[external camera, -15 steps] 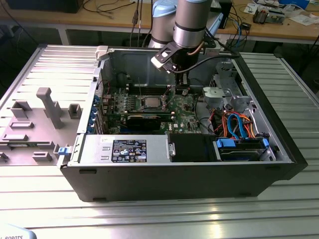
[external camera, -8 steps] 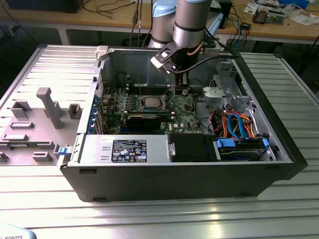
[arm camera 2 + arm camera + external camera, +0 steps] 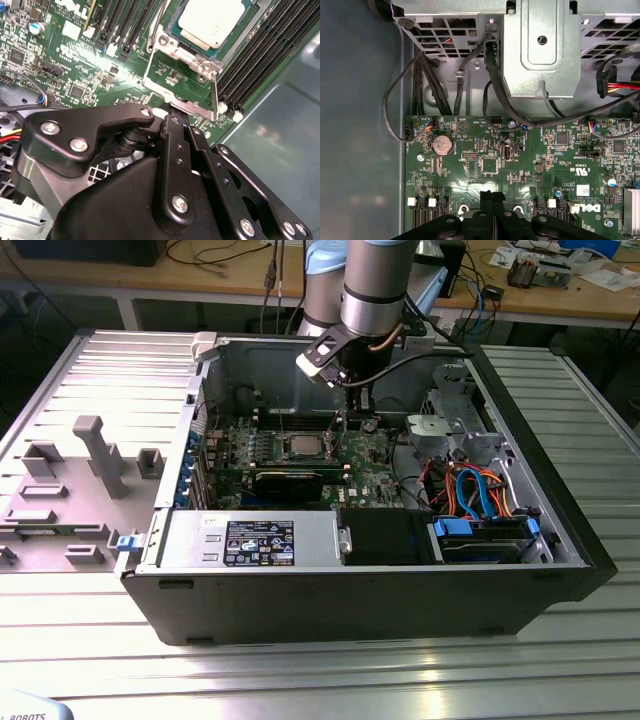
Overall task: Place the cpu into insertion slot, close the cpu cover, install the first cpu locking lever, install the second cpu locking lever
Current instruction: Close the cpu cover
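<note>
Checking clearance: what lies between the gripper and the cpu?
In the second wrist view, a silvery metal frame lies between the gripper and the cpu.

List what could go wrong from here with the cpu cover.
1. The cover seems raised off the cpu, with the shut gripper at its edge. A skewed push might slip off and scrape the cpu.
2. A thin lever stands loose beside the cover and could get caught under it.
3. Memory slots crowd the socket, so the gripper's broad links might knock them.
</note>
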{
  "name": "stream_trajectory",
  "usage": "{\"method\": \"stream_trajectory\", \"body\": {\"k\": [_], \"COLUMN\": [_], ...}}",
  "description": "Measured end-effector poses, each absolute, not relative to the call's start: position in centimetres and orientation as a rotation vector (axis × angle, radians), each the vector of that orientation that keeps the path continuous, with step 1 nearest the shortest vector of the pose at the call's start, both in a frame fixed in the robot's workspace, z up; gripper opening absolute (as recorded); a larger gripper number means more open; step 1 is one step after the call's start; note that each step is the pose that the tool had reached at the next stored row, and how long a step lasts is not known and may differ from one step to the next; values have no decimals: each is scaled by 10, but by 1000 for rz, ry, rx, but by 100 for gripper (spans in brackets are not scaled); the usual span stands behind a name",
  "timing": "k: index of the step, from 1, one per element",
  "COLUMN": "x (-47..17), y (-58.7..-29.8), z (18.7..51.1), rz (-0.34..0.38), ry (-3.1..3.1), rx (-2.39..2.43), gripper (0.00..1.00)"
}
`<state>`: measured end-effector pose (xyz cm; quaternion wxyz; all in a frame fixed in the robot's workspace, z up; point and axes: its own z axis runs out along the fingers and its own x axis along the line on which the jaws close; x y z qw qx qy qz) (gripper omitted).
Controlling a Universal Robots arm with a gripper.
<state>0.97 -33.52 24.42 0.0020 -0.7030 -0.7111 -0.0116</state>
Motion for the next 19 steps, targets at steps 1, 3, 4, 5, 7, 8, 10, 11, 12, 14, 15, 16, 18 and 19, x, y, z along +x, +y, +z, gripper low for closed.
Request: {"method": "stream_trajectory", "body": {"k": [1, 3, 4, 5, 7, 8, 10, 11, 12, 14, 15, 16, 18, 19], "x": [8, 6, 5, 4, 1, 0, -1, -1, -1, -2, -2, -2, -2, -2], "y": [-335, -335, -335, -335, -335, -335, -335, -335, -335, -335, -335, -335, -335, -335], "z": [244, 244, 244, 244, 244, 244, 244, 244, 244, 243, 243, 243, 243, 243], "rz": [-36, -36, -36, -36, -36, -36, -36, -36, -36, -36, -37, -37, -37, -36], "ry": [-2231, -2231, -2231, -2231, -2231, -2231, -2231, -2231, -2231, -2231, -2231, -2231, -2231, -2231], "rx": [-2206, -2206, -2206, -2206, -2206, -2206, -2206, -2206, -2206, -2206, -2206, -2206, -2206, -2206], "gripper": [11, 11, 11, 11, 11, 11, 11, 11, 11, 11, 11, 11, 11, 11]}}
